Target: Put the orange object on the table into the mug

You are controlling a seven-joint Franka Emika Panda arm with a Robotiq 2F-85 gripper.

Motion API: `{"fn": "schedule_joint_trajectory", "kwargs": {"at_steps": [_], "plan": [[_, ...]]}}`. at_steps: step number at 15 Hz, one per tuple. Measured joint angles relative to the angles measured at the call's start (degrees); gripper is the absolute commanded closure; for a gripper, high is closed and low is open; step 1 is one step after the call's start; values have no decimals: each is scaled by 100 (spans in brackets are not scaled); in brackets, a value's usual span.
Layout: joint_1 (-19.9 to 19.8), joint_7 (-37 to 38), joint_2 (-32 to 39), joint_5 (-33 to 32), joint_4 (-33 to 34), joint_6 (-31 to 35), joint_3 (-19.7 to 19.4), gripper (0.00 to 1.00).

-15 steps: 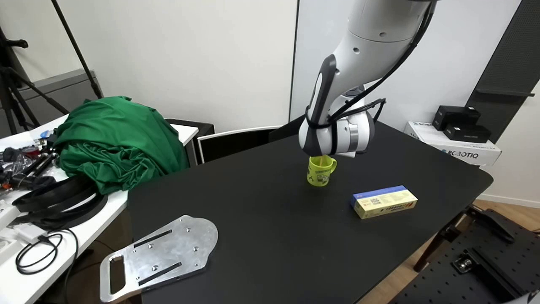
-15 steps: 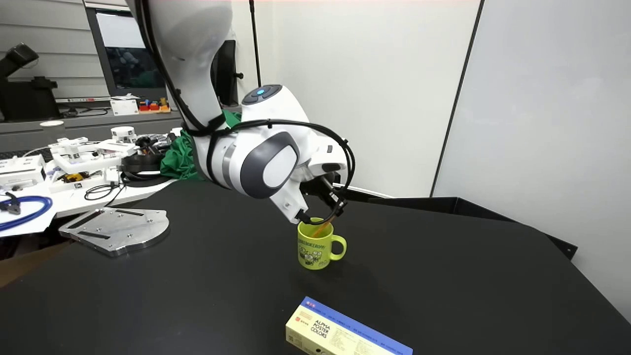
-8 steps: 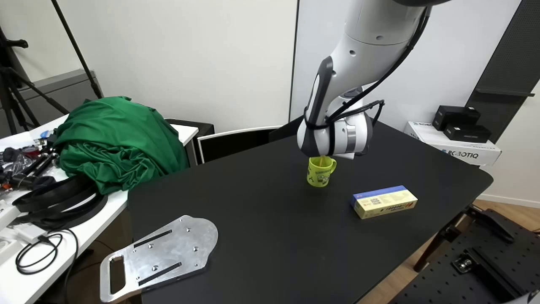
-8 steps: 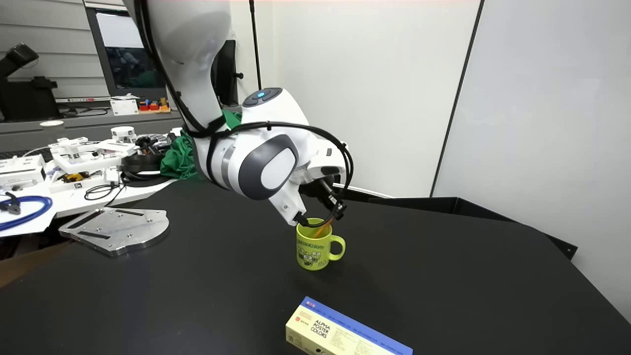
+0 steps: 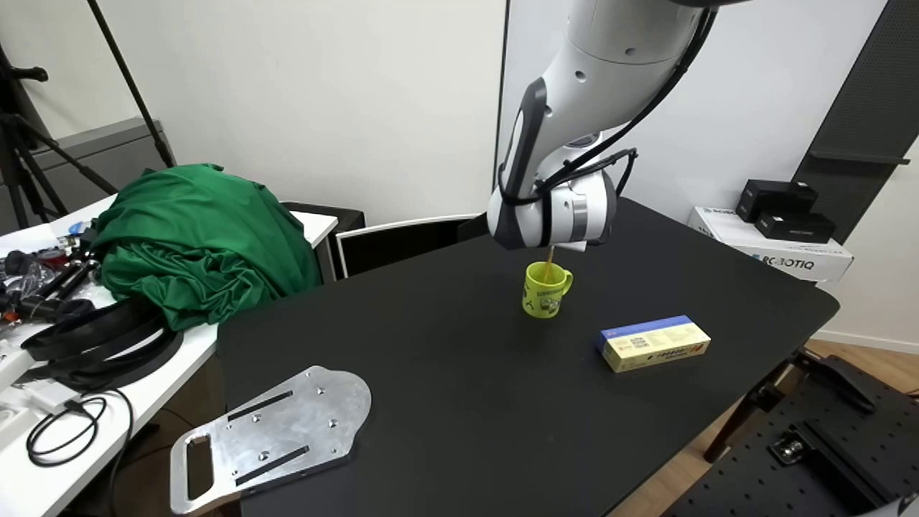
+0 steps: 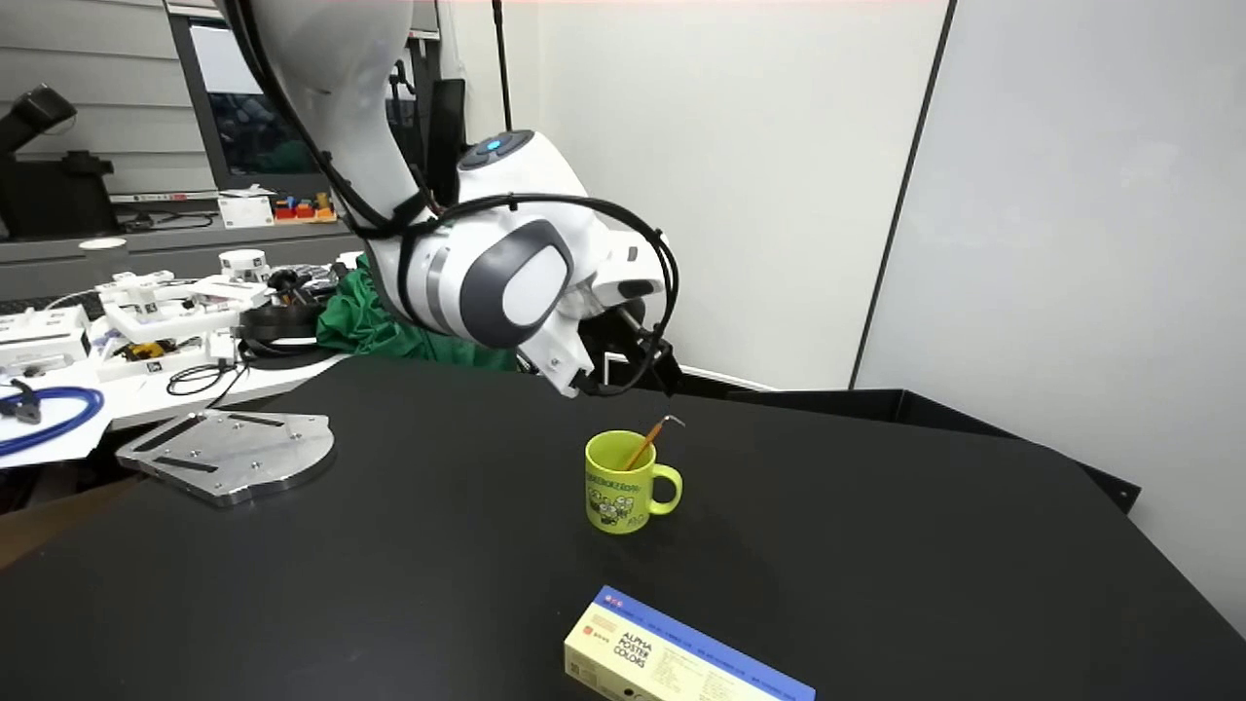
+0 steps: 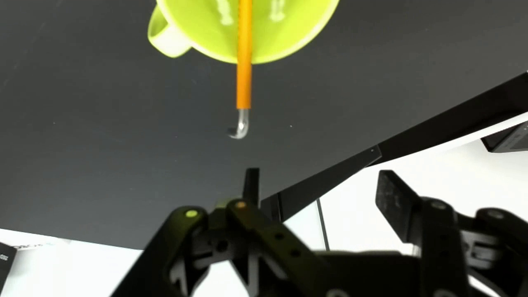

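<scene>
The Robotiq gripper (image 7: 319, 192) has lifted off the hook-tipped orange stick (image 7: 244, 82), its fingers wide apart with nothing between them; just below the centre of an exterior view, the stick leans inside the yellow-green printed mug (image 6: 615, 497), hooked end above the rim, so the placing looks done

In an exterior view, the mug (image 6: 613, 501) sits mid-frame on the table (image 6: 389, 565), stick (image 6: 645, 446) in it; box (image 6: 662, 650) at bottom, plate (image 6: 238, 453) at left.
</scene>
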Motion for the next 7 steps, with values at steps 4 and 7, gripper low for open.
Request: {"fn": "schedule_joint_trajectory", "kwargs": {"at_steps": [4,7], "plan": [[635,-1,-258,113,7,-656,-492,0],[748,-2,-321,132,-5,-802,-576,0]]}}
